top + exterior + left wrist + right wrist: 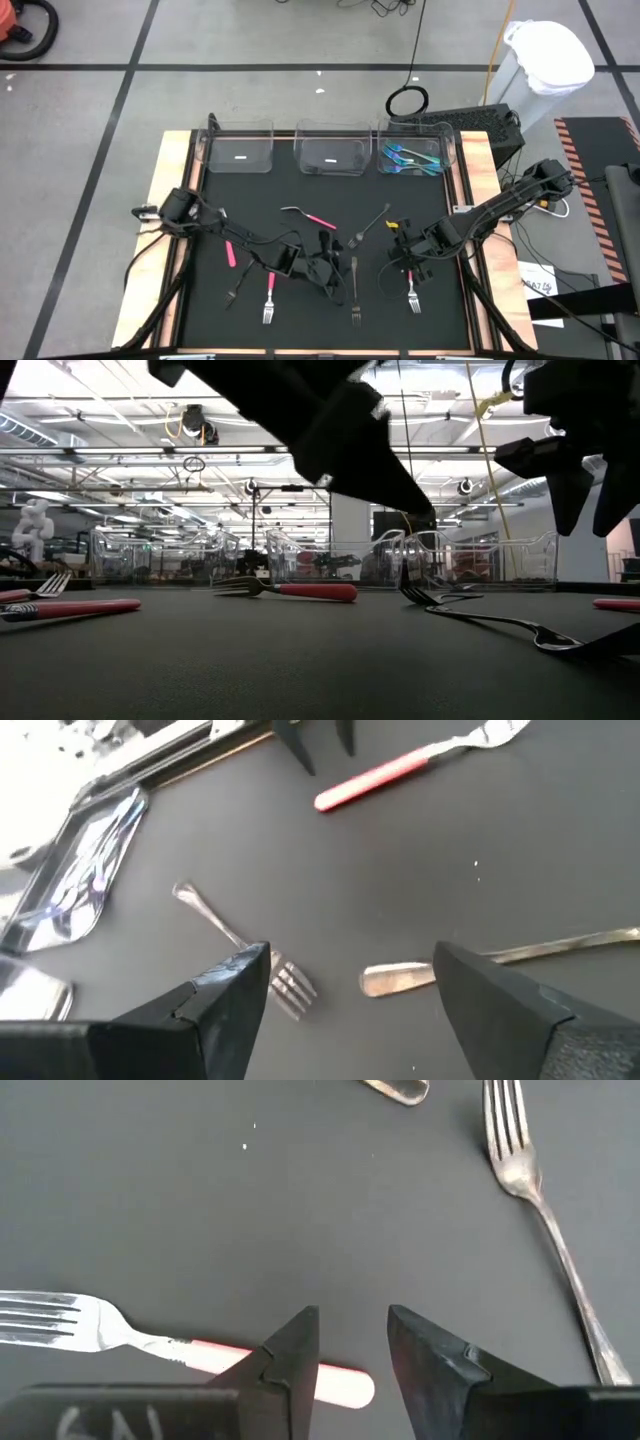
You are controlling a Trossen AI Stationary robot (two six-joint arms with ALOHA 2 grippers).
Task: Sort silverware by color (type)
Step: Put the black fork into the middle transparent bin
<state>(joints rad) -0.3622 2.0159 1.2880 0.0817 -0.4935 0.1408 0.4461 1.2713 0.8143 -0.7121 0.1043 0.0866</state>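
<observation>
Left bin (238, 152): label only.
Middle bin (331, 153): label only.
Right bin (417, 153): teal silverware (412, 160).
Left gripper (322, 268): jaws apart, empty.
Right gripper (405, 262): jaws slightly apart, empty, above pink fork (150, 1343).

From overhead we look straight down on the table (180, 300); low, level across it. Our wrist views hover close, and both seem to catch one silver fork (285, 982) (530, 1180).

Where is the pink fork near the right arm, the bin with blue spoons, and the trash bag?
pink fork (330, 1380), right wrist view, handle.
bin (450, 150), high view, right wall.
trash bag (555, 55), high view, top.
</observation>
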